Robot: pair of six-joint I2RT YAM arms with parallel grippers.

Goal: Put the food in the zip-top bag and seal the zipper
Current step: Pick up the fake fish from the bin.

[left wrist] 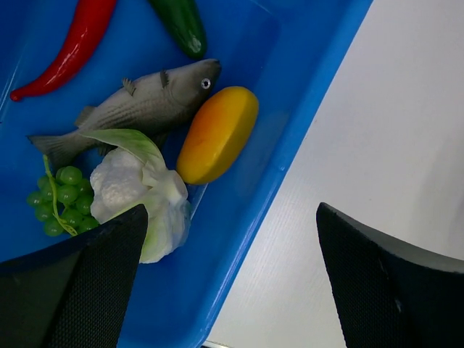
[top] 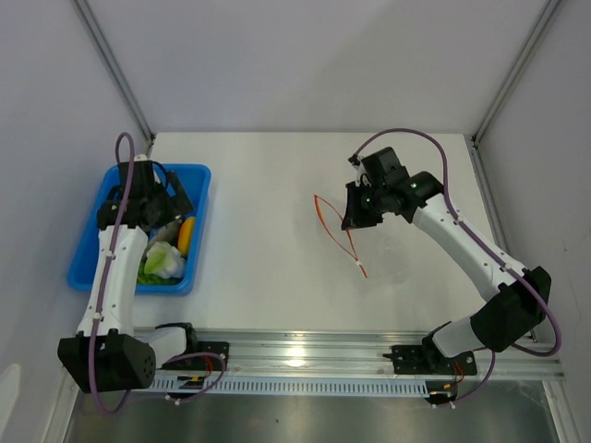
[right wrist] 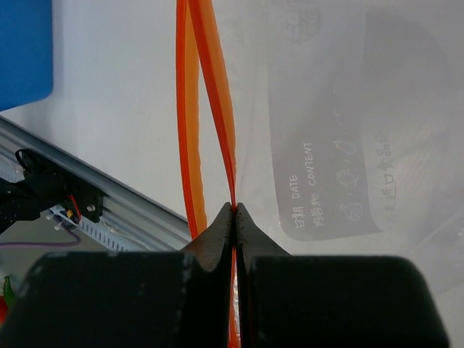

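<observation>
The food lies in the blue tray [left wrist: 290,138]: red chili [left wrist: 72,43], dark green cucumber [left wrist: 181,25], orange-yellow piece [left wrist: 217,134], white-green leafy vegetable [left wrist: 141,188] and green grapes [left wrist: 58,203]. My left gripper [left wrist: 232,217] is open and empty above the tray's right rim; in the top view it [top: 174,205] hovers over the tray [top: 88,249]. My right gripper [right wrist: 234,210] is shut on one lip of the zipper [right wrist: 217,109] of the clear zip-top bag [right wrist: 333,181]. The two orange lips stand apart, so the mouth is open [top: 332,226].
A grey toy fish [left wrist: 138,101] also lies in the tray between the chili and the leafy vegetable. The metal rail [top: 369,355] runs along the near table edge. Grey walls close in the table at back and sides.
</observation>
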